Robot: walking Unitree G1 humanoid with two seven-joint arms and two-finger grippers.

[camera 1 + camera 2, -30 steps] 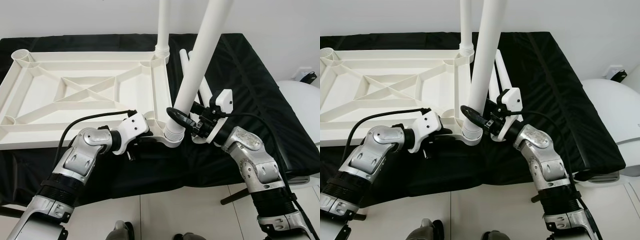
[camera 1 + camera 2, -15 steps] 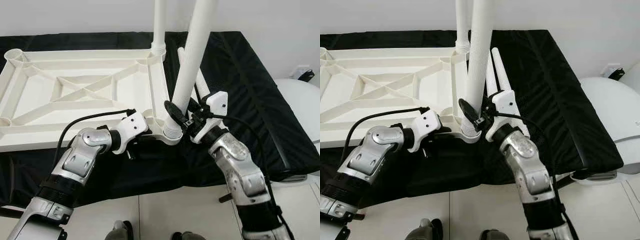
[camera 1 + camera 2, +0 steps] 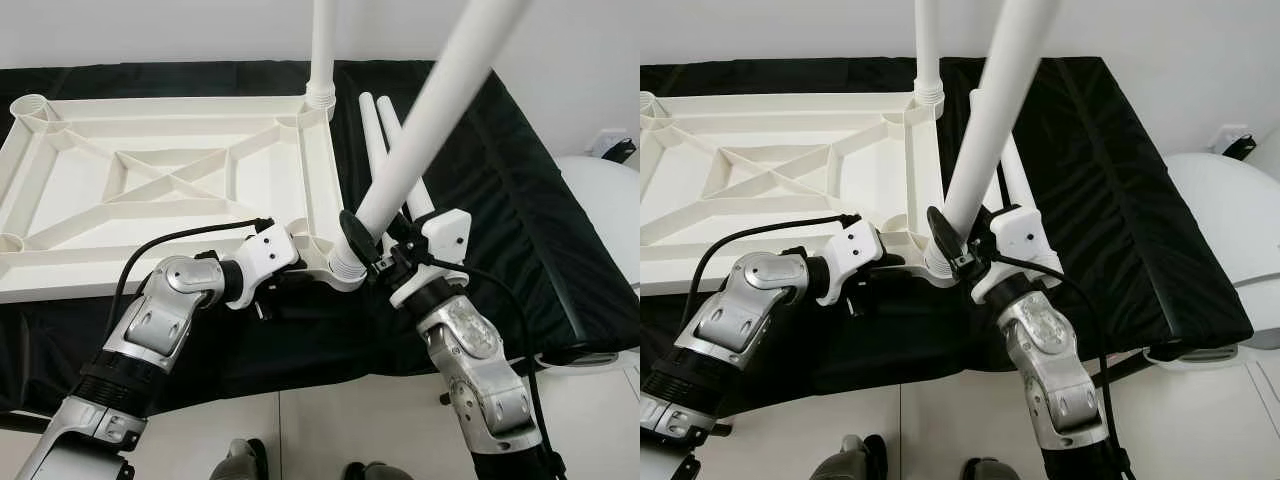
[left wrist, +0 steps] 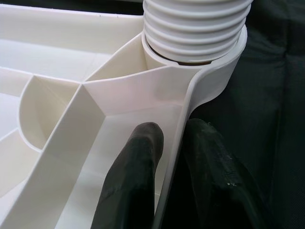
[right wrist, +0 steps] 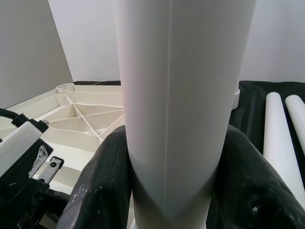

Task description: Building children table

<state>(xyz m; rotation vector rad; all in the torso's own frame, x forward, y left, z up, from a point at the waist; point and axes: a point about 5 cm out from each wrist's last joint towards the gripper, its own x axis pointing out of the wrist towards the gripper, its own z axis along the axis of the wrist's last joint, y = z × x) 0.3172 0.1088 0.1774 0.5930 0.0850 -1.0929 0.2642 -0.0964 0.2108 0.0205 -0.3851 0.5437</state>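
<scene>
Leg tilted in its corner socket — cross-threading risk.

Right pincer [image 3: 368,252] clamps the white plastic tube leg [image 3: 430,105], leaning in the upturned white tabletop's [image 3: 160,185] near socket; left pincer [image 4: 167,157] pinches the rim beside it. Turning it while tilted could jam the threads.

Lower centre crowded: left gripper [image 3: 300,272] and right gripper [image 3: 362,243] both at the tabletop [image 3: 150,190] corner socket, tilted leg [image 3: 420,130] crossing above. Two loose legs [image 3: 378,135] block centre right. Black cloth [image 3: 500,190] far right open.
</scene>
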